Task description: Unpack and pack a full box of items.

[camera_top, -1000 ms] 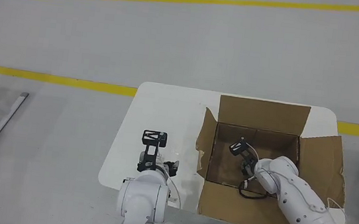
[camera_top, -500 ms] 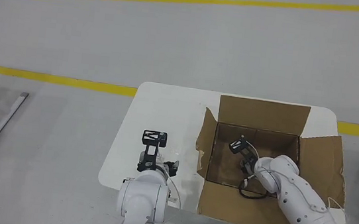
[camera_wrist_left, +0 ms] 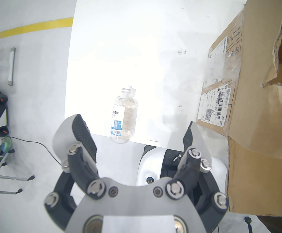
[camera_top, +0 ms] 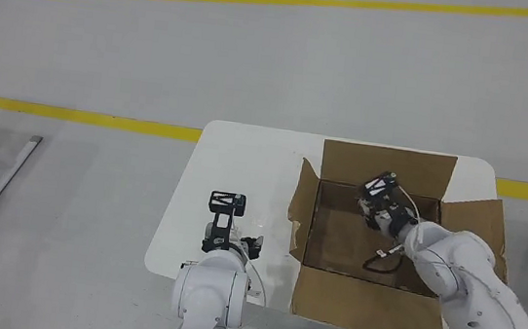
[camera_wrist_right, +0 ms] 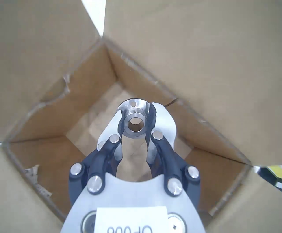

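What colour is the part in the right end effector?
The flange is silver; best in right wrist view.

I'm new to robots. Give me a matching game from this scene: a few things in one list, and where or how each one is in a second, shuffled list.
Things:
1. metal ring part
2. clear bottle
3. cardboard box
4. left gripper

States:
A. jaws wide, nothing gripped
B. lying on the white table
C. top flaps spread open
D. clamped in the right gripper

Pairs: 1-D, 2-B, 3-C, 4-A.
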`<control>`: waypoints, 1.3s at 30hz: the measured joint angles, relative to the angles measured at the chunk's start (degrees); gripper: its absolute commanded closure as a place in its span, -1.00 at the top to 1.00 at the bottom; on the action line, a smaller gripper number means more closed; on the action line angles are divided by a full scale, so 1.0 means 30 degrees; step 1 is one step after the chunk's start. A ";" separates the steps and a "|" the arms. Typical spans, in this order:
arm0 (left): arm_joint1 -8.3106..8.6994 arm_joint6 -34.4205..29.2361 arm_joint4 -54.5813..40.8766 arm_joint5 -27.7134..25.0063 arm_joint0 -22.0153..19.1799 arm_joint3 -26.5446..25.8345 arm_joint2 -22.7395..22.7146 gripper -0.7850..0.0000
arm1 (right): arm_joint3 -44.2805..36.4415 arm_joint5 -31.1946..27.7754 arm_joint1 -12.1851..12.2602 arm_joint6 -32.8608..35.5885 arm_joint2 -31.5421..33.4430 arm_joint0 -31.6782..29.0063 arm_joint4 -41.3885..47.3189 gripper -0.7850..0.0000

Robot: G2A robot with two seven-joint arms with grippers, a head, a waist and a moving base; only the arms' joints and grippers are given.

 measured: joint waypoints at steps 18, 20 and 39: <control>0.0000 0.0000 0.0000 0.0000 0.0000 0.0000 0.0000 1.00 | -0.3408 -0.1910 0.0211 -1.0067 0.4199 -0.5011 0.2857 -1.00; 0.0000 0.0000 0.0000 0.0000 0.0000 0.0000 0.0000 1.00 | -0.3406 -0.1909 0.0211 -1.0066 0.4200 -0.5010 0.2858 -1.00; 0.0000 0.0000 0.0000 0.0000 0.0000 0.0000 0.0000 1.00 | -0.4347 -0.0753 0.0382 -1.1998 1.0591 -0.7300 0.5344 -1.00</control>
